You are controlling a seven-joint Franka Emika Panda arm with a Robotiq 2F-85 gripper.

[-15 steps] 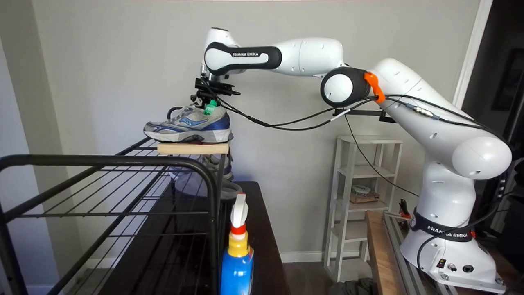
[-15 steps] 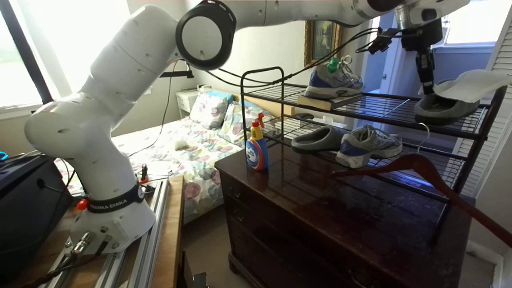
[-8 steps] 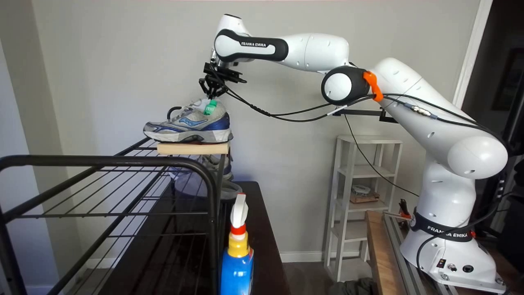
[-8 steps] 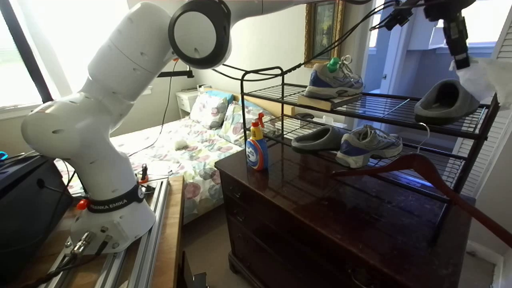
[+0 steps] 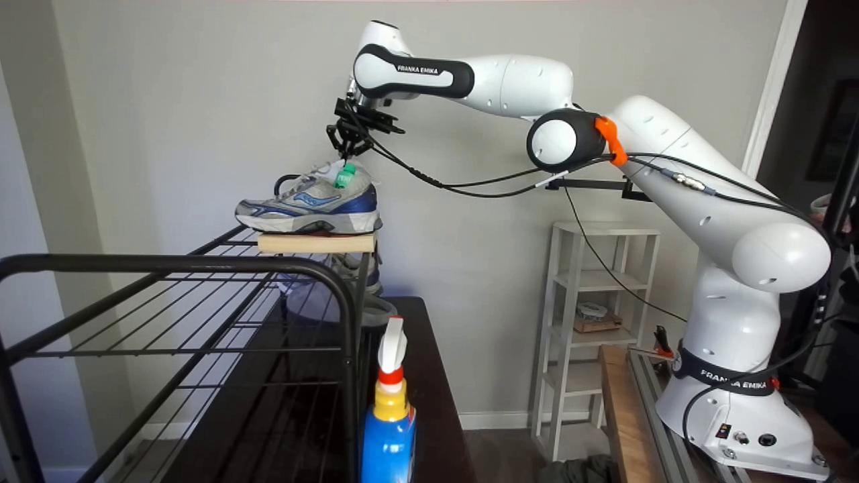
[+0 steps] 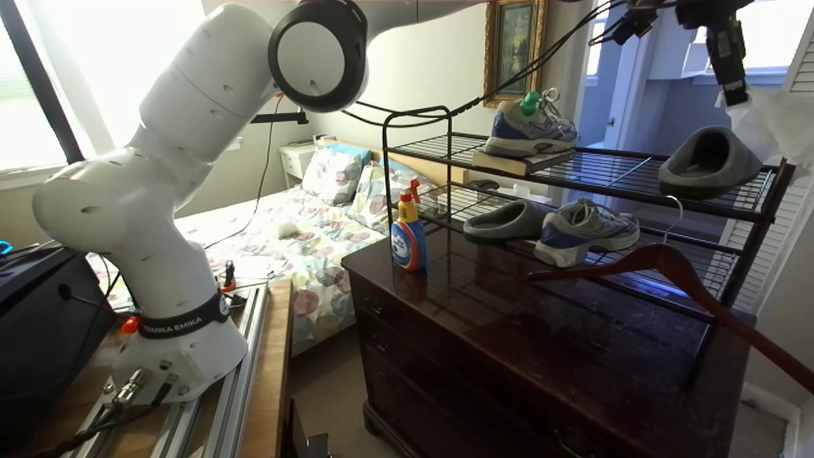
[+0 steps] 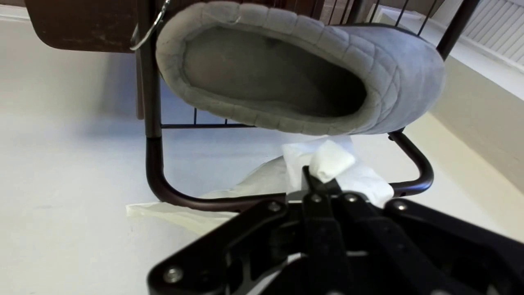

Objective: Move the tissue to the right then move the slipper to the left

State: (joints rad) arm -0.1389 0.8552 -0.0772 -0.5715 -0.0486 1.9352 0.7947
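Observation:
My gripper [image 7: 321,182] is shut on the white tissue [image 7: 331,159], with a crumpled bit poking up between the fingertips. In an exterior view the gripper [image 6: 736,98] holds the tissue [image 6: 779,124] above and behind the grey slipper [image 6: 703,178], at the end of the rack's top shelf. The tissue hangs down by the rack's end bar. In the wrist view the slipper [image 7: 413,82] lies just beyond the fingertips, its opening uncovered. In an exterior view the gripper [image 5: 346,155] shows above the sneaker, which hides the slipper.
A sneaker [image 6: 528,130] with a green item stands on a book [image 6: 518,163] on the top shelf. Below are another grey slipper [image 6: 505,222] and a sneaker [image 6: 585,232]. A spray bottle [image 6: 408,235] and a wooden hanger [image 6: 661,257] are near the rack [image 6: 760,216].
The gripper has risen from the slipper's opening, moving toward the rack's end with the tissue. The tissue, which lay over the slipper, is now lifted off it. The last half second shows little motion.

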